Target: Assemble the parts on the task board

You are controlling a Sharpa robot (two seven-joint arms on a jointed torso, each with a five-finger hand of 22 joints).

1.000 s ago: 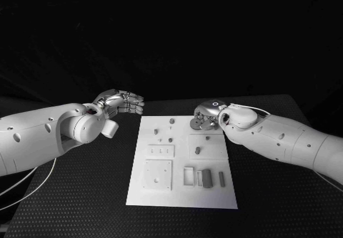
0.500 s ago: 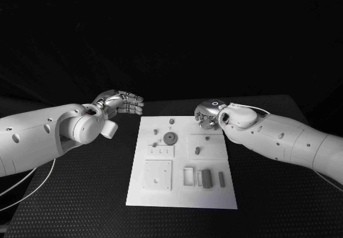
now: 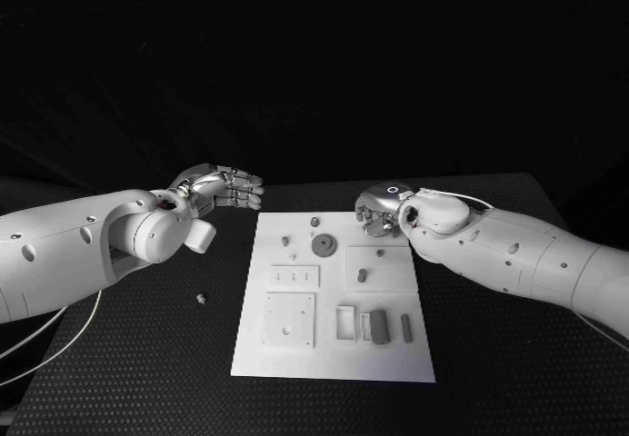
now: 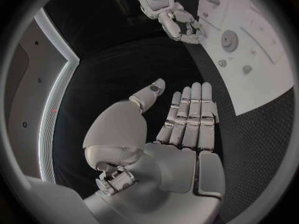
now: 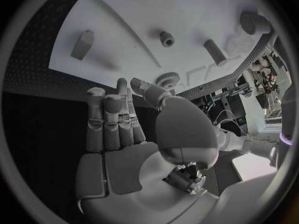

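Observation:
The white task board [image 3: 334, 350] lies in the middle of the table. A round grey gear [image 3: 321, 242] lies flat on its far half, also seen in the left wrist view as the gear [image 4: 229, 40]. My right hand [image 3: 380, 216] hovers over the board's far right corner, fingers curled, holding nothing. The same gear [image 5: 167, 78] shows in the right wrist view just past the thumb tip. My left hand [image 3: 223, 188] hangs left of the board's far corner, fingers straight and empty. A tiny grey part [image 3: 201, 297] lies on the black table, left of the board.
Several small pegs [image 3: 286, 241] and a short cylinder [image 3: 361, 272] stand on the board's far half. Grey blocks [image 3: 379, 325] sit in slots near the front right. A recessed square plate [image 3: 290, 320] is at the front left. Black table surrounds the board.
The large gear left my right hand, dropped onto the board and slid to the far middle. A tiny part rolled off the board's left side onto the table. My left hand stayed put.

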